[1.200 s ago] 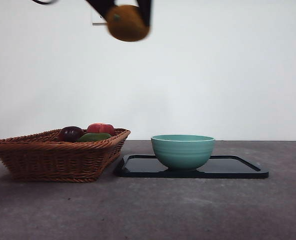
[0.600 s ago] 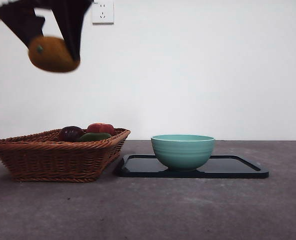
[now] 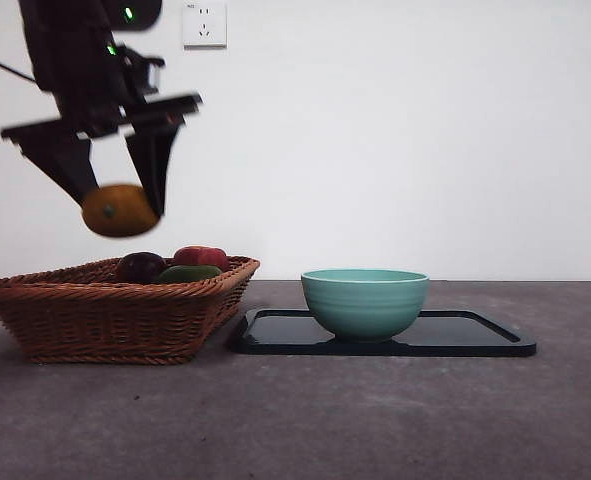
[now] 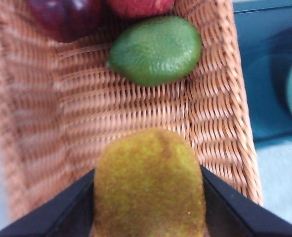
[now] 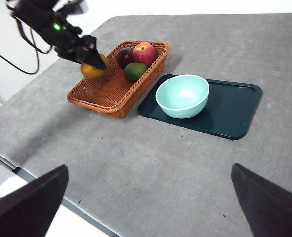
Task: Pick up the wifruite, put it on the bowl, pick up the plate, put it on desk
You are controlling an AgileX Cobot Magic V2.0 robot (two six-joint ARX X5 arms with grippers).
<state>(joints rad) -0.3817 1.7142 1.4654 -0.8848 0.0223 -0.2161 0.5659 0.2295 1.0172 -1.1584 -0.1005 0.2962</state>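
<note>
My left gripper (image 3: 122,204) is shut on the wifruite (image 3: 118,211), an orange-brown dull-skinned fruit, and holds it in the air just above the left part of the wicker basket (image 3: 105,318). The left wrist view shows the wifruite (image 4: 149,182) between the black jaws, over the basket's woven floor (image 4: 86,118). The mint-green bowl (image 3: 365,300) stands empty on a dark flat plate (image 3: 475,341) right of the basket, on the grey desk (image 3: 375,420). My right gripper (image 5: 149,167) is open and empty, high above the desk's near side.
The basket holds a dark purple fruit (image 3: 140,266), a red fruit (image 3: 201,256) and a green fruit (image 3: 188,273). A wall socket (image 3: 204,23) is on the white wall behind. The right wrist view shows the desk's near edge (image 5: 47,190).
My left gripper with the wifruite has moved from the top middle of the front view leftward and down, to just above the basket. The bowl, plate and basket have not moved.
</note>
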